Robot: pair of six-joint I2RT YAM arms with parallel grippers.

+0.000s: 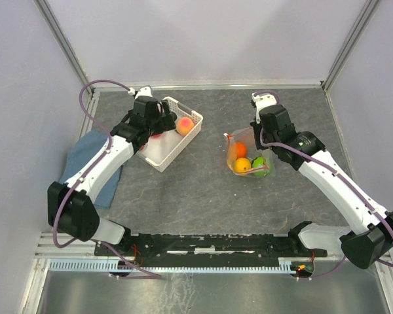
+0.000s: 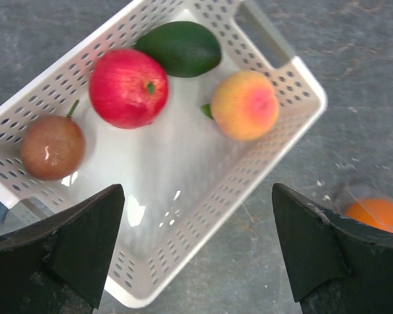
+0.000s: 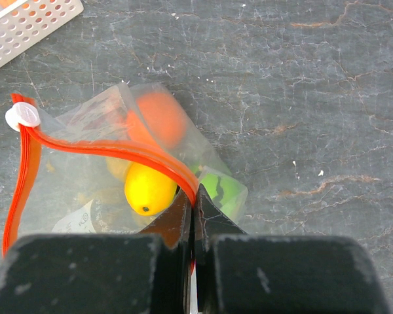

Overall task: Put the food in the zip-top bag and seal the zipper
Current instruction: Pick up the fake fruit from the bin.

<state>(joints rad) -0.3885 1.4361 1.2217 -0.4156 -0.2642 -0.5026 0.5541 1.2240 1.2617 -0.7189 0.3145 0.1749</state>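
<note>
The clear zip-top bag (image 1: 247, 157) lies right of centre with an orange (image 1: 240, 149), a round yellow-orange fruit (image 3: 149, 188) and a green round fruit (image 3: 221, 190) inside. Its red-orange zipper (image 3: 111, 150) stands open, with the white slider (image 3: 21, 116) at the left end. My right gripper (image 3: 194, 203) is shut on the zipper edge. The white basket (image 2: 275, 140) holds a red apple (image 2: 128, 87), a peach (image 2: 245, 104), a dark green avocado (image 2: 181, 47) and a brown piece (image 2: 52, 147). My left gripper (image 2: 196, 255) is open and empty above the basket's near corner.
A blue cloth (image 1: 85, 160) lies left of the basket under the left arm. The dark mat (image 1: 196, 190) covers the table, bounded by grey walls behind and at both sides. A black rail (image 1: 203, 245) runs along the near edge.
</note>
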